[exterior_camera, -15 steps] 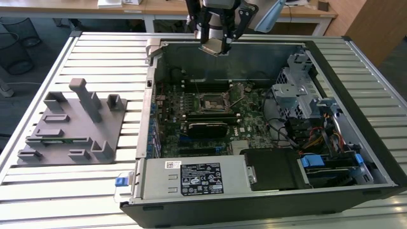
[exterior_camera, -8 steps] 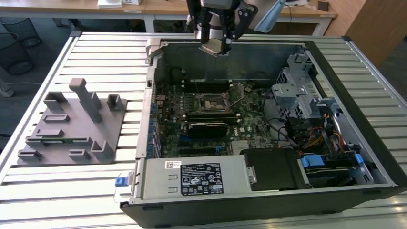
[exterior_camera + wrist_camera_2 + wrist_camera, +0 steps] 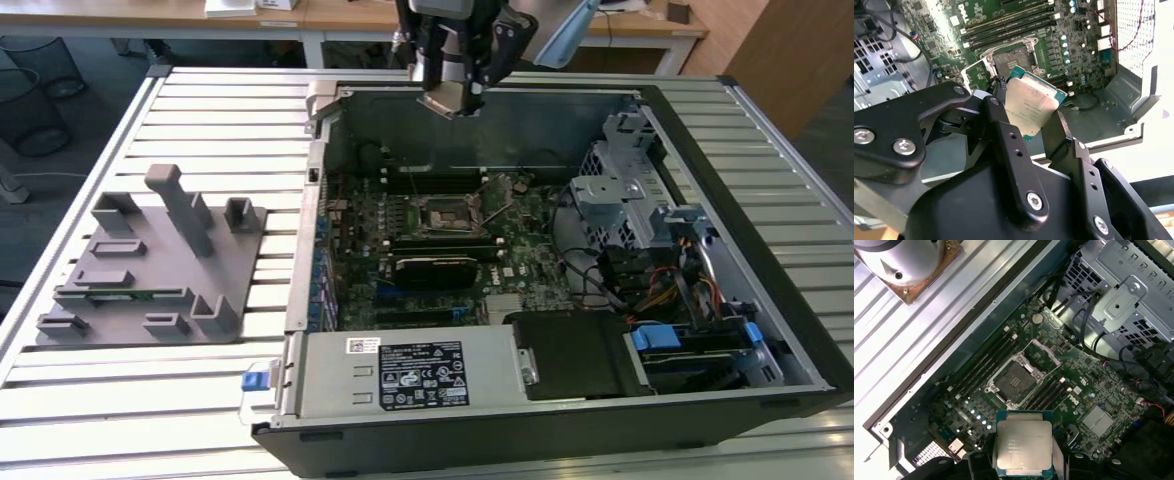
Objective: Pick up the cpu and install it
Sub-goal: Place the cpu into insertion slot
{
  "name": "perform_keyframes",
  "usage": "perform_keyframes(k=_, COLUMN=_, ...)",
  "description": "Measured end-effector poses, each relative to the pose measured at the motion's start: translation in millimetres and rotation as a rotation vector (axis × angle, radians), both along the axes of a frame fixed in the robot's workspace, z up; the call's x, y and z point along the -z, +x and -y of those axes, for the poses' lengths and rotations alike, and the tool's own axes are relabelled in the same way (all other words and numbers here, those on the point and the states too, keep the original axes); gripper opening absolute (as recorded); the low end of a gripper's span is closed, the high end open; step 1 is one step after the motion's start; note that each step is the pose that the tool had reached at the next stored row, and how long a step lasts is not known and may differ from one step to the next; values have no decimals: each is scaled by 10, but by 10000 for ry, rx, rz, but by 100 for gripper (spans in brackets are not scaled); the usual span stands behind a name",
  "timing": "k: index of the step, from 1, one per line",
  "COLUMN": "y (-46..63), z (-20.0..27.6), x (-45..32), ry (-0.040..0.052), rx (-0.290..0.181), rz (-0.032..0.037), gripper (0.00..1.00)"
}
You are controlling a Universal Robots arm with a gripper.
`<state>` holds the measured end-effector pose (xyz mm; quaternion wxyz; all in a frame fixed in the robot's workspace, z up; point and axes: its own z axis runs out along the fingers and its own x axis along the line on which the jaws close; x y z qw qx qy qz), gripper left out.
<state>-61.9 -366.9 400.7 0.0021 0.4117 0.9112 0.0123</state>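
We hold the black two-finger gripper [image 3: 451,103] high over the far wall of the open black metal computer case [image 3: 534,445], clamped on the small silvery square cpu [image 3: 1023,447]. Straight below and ahead of us the air is open down to the square black-framed motherboard socket [image 3: 1016,382], which lies uncovered. Low rows of long black memory slots [image 3: 981,362] flank it on both sides and leave us room above. Off to the gripper's side, toward the exterior view's right, the tall silver perforated drive cage [image 3: 607,185] and the loose black cables [image 3: 1089,325] beside it narrow our way. Beyond the socket a black rectangular module [image 3: 434,268] lies across the board.
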Motion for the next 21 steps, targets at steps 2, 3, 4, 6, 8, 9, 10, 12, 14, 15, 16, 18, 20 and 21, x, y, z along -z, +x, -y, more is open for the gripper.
perform_keyframes(k=2, y=0, z=-1, x=3, ry=1, rx=302, rz=1, gripper=53)
perform_keyframes(k=3, y=0, z=-1, x=4, ry=0, rx=453, rz=1, gripper=53)
perform_keyframes(k=4, y=0, z=-1, x=5, ry=1, rx=610, rz=1, gripper=53)
perform_keyframes(k=6, y=0, z=-3, x=8, ry=0, rx=898, rz=0, gripper=53)
perform_keyframes(k=8, y=0, z=-4, x=10, ry=1, rx=1188, rz=1, gripper=53)
perform_keyframes(k=9, y=0, z=-5, x=11, ry=0, rx=1330, rz=0, gripper=53)
perform_keyframes(k=10, y=0, z=-6, x=12, ry=0, rx=1468, rz=0, gripper=53)
perform_keyframes(k=12, y=0, z=-9, x=14, ry=0, rx=1729, rz=0, gripper=53)
perform_keyframes(k=14, y=0, z=-13, x=16, ry=1, rx=1950, rz=0, gripper=53)
perform_keyframes(k=15, y=0, z=-15, x=17, ry=0, rx=2056, rz=0, gripper=53)
perform_keyframes(k=16, y=0, z=-17, x=17, ry=0, rx=2160, rz=0, gripper=53)
perform_keyframes(k=18, y=0, z=-17, x=18, ry=1, rx=2347, rz=0, gripper=53)
perform_keyframes(k=20, y=0, z=-20, x=19, ry=0, rx=2532, rz=0, gripper=53)
perform_keyframes(k=21, y=0, z=-20, x=20, ry=0, rx=2610, rz=0, gripper=53)
